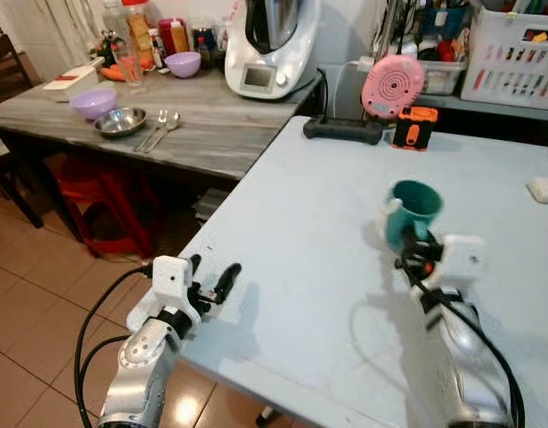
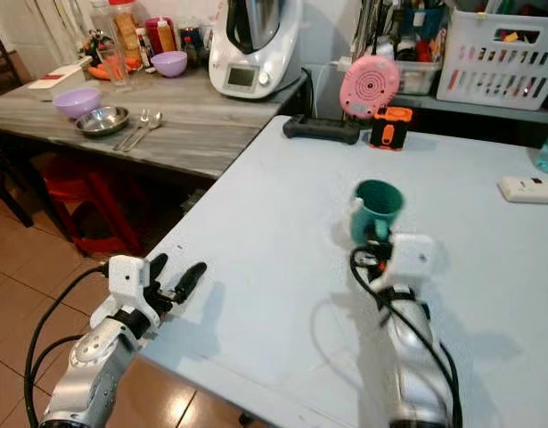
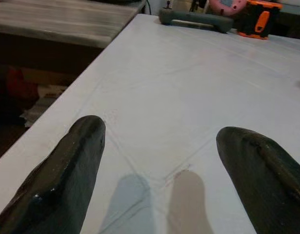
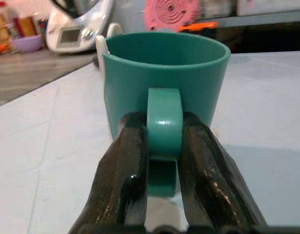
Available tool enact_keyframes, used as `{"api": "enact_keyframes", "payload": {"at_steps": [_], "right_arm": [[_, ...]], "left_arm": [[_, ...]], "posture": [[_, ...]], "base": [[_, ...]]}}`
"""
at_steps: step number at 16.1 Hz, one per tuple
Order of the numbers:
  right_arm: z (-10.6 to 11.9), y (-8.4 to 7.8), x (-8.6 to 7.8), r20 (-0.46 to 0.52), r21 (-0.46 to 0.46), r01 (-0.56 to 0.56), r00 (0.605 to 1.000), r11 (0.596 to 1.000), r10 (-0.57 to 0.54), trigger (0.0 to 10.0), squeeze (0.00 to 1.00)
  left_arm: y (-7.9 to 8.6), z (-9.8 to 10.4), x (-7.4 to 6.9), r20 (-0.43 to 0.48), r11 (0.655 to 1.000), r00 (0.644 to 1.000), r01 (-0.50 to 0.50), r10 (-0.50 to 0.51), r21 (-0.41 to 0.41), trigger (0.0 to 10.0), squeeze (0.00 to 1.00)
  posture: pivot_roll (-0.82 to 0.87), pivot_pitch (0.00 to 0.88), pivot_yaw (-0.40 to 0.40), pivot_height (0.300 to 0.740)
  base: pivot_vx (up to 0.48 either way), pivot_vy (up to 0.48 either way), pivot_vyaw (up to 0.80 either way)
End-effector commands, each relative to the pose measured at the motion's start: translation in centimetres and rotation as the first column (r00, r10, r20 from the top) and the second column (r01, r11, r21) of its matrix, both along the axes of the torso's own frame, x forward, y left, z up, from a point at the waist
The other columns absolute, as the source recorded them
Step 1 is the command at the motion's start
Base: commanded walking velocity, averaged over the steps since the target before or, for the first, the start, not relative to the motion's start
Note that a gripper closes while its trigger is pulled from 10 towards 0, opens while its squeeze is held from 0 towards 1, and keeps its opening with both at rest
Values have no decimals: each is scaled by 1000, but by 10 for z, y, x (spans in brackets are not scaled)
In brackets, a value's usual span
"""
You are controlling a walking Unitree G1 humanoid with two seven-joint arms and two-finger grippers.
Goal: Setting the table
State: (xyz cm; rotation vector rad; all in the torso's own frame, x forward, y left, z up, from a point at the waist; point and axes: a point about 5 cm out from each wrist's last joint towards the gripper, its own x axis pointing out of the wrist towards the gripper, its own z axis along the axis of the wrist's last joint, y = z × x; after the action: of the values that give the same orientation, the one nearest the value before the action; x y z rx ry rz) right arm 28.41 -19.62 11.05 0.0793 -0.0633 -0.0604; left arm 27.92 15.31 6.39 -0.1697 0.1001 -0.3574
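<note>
A teal mug [image 1: 414,208] is held up above the pale blue table [image 1: 309,232], right of centre. My right gripper [image 4: 162,161] is shut on the mug's handle [image 4: 164,122], its two black fingers [image 4: 121,165] pinching it from both sides. My left gripper [image 1: 213,285] hovers open at the table's near left edge, with nothing between its fingers [image 3: 67,170]. On the grey wooden table [image 1: 202,125] to the left lie a purple bowl [image 1: 94,102], a steel bowl [image 1: 120,121] and spoons [image 1: 159,127].
A white kitchen machine [image 1: 269,45], another purple bowl [image 1: 183,63] and bottles stand at the back. A black handset [image 1: 343,130], an orange device [image 1: 414,127] and a pink disc [image 1: 392,85] line the far edge. A red stool [image 1: 100,201] stands under the grey table.
</note>
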Motion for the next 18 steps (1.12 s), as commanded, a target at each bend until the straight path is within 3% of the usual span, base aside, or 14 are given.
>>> {"api": "enact_keyframes", "payload": {"at_steps": [1,4,6,18], "right_arm": [[9,2,0,27,13,8,1000,1000,-8,10000,0],[7,6,-11,-20,19,14,1000,1000,-13,10000,0],[10,9,-9,-17,20,7,1000,1000,-7,10000,0],[13,16,-7,-33,13,-10,999,1000,10,10000,0]], "left_arm": [[5,2,3,-1,1000,1000,-23,23,5,10000,0],[3,4,9,10,999,999,-32,32,3,10000,0],[2,4,9,8,1000,1000,-30,30,-3,10000,0],[2,3,8,14,1000,999,-30,30,-8,10000,0]], "posture": [[-153,0,84,740],[-163,0,89,740],[-163,0,89,740],[-153,0,87,740]], "base": [[0,0,0],[0,89,-396],[0,319,-513],[0,456,0]]}}
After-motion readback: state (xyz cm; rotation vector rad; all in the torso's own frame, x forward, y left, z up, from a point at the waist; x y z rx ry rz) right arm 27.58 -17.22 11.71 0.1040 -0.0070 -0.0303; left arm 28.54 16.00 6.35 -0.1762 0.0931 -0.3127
